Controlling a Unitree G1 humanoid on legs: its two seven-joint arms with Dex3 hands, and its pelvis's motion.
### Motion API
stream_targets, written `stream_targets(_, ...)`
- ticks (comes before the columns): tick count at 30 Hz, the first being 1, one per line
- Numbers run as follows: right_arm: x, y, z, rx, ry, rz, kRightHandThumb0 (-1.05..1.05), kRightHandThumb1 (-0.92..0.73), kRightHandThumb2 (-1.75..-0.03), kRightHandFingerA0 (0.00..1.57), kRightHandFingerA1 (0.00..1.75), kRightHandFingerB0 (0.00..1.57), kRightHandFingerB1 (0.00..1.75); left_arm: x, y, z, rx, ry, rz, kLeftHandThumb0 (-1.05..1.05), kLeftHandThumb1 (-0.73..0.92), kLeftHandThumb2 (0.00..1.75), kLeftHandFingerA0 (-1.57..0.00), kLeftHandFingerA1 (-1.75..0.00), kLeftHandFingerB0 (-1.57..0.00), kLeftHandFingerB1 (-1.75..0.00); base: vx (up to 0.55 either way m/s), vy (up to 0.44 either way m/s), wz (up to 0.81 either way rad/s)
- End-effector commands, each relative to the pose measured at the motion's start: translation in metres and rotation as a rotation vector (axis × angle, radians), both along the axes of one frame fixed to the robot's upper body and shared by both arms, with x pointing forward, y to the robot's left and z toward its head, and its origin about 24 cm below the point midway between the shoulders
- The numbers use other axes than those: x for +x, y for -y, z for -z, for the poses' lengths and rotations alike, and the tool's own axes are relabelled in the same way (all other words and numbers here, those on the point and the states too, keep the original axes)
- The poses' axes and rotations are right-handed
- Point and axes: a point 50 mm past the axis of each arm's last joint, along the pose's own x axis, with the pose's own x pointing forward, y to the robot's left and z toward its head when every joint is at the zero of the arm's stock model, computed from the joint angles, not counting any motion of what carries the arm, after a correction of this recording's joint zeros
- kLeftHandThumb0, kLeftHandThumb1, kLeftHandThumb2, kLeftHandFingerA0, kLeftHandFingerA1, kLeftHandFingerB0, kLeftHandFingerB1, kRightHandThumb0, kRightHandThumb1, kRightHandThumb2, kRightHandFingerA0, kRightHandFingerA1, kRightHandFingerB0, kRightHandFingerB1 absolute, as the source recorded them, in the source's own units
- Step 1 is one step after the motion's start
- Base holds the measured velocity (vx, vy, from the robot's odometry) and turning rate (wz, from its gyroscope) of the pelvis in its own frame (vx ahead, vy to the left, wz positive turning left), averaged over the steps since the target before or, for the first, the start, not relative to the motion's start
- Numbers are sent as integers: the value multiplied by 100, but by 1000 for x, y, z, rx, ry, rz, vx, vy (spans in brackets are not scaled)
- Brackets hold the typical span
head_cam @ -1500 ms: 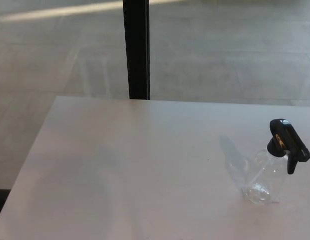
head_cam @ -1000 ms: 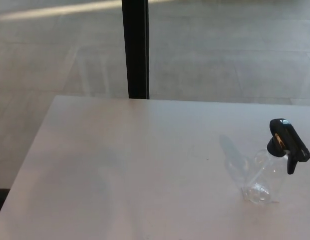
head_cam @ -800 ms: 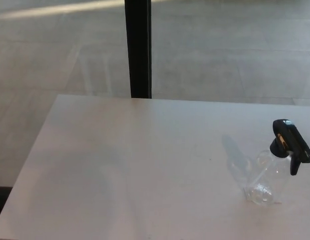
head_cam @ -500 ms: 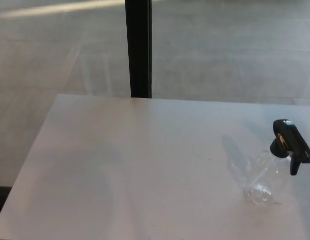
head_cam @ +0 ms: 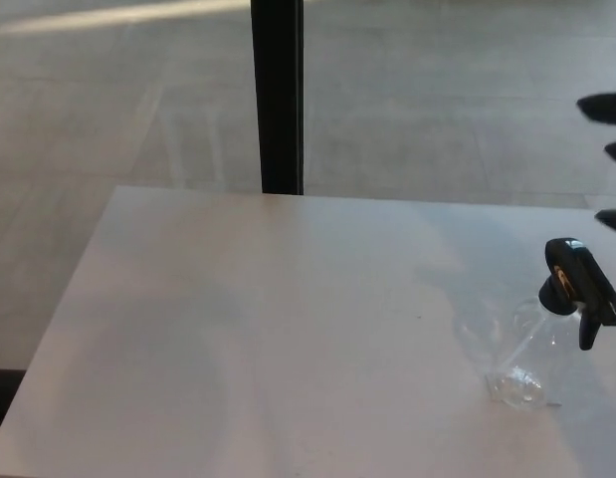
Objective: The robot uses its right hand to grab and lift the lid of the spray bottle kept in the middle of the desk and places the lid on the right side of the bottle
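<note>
A clear spray bottle [head_cam: 531, 354] stands at the right side of the white desk [head_cam: 268, 329], close to the picture's right edge. Its black trigger lid [head_cam: 580, 289] sits on top of the bottle's neck, the trigger pointing down to the right. Three black fingertips [head_cam: 608, 108] of my right hand [head_cam: 611, 149] show at the right edge, spread apart, above and behind the lid with a gap between them and it. They hold nothing. The rest of that hand is out of the picture. My left hand does not show.
A black vertical post [head_cam: 278, 95] stands behind the desk's far edge. Grey floor [head_cam: 437, 90] lies beyond it. The desk's left edge runs down toward the lower left corner.
My right hand's fingertips have come into the picture at the right edge above the lid. A broader shadow has spread over the desk around the bottle. The camera has shifted slightly.
</note>
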Motion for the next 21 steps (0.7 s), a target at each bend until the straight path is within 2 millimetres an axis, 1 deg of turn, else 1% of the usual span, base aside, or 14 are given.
stream_targets(1, 2, 9, 8, -182, -199, 46, -52, -52, -56, 18, 41, 22, 29, -1, -11, -9, 45, 28, 3, -73, 71, 62, -61, -48, -49, -36, 0, 0, 0)
stream_targets(3, 2, 8, 7, -231, -189, 41, -49, -47, -68, 17, 47, 19, 37, -1, -10, -10, 49, 31, 11, -73, 71, 62, -61, -49, -49, -36, 0, 0, 0)
stream_targets(4, 2, 6, 6, -271, -167, 24, -48, -46, -69, 16, 48, 18, 38, -1, -9, -11, 45, 40, 24, -77, 60, 99, -54, -60, -40, -50, 0, 0, 0)
stream_targets(5, 2, 6, 6, -279, -154, 11, -39, -53, -56, 21, 49, 23, 30, -1, -9, -11, 48, 39, 25, -73, 73, 62, -61, -51, -47, -36, 0, 0, 0)
stream_targets(6, 3, 5, 6, -288, -153, 7, -38, -54, -56, 22, 50, 23, 30, -1, -9, -12, 47, 40, 26, -71, 58, 99, -54, -61, -40, -51, 0, 0, 0)
stream_targets(7, 3, 5, 5, -306, -149, -4, -37, -54, -57, 23, 56, 23, 30, 0, -7, -13, 49, 42, 22, -72, 74, 63, -61, -52, -48, -36, 0, 0, 0)
stream_targets(8, 4, 4, 6, -310, -155, -11, -37, -55, -57, 22, 53, 23, 30, -3, -7, -14, 51, 38, 23, -74, 60, 100, -53, -61, -39, -51, 0, 0, 0)
stream_targets(9, 4, 3, 6, -312, -157, -9, -38, -55, -57, 20, 51, 23, 30, -3, -6, -15, 50, 39, 24, -72, 74, 63, -60, -52, -47, -36, 0, 0, 0)
stream_targets(10, 4, 3, 5, -313, -153, -7, -39, -56, -57, 21, 48, 22, 29, -3, -6, -15, 48, 40, 25, -73, 60, 100, -54, -62, -40, -51, 0, 0, 0)
stream_targets(12, 3, 2, 4, -315, -148, -5, -39, -56, -57, 21, 48, 22, 29, -4, -6, -15, 44, 41, 25, -73, 60, 100, -54, -62, -40, -51, 0, 0, 0)
stream_targets(16, -1, -6, 5, -315, -121, -9, -53, -44, -76, 23, 55, 19, 42, -5, -7, -13, 37, 34, 7, -72, 71, 61, -61, -48, -49, -36, 0, 0, 0)
stream_targets(17, -2, -8, 5, -316, -120, -12, -54, -44, -77, 26, 56, 18, 42, -5, -7, -12, 37, 35, 7, -72, 72, 62, -60, -49, -48, -36, 0, 0, 0)
stream_targets(18, -3, -12, 4, -324, -114, -20, -52, -59, -58, 36, 54, 24, 30, -4, -6, -13, 36, 38, 8, -75, 60, 99, -55, -61, -42, -51, 0, 0, 0)
stream_targets(21, -6, -21, 3, -333, -102, -43, -52, -58, -58, 39, 54, 25, 29, -9, -5, -13, 30, 39, 8, -76, 61, 99, -54, -61, -42, -51, 0, 0, 0)
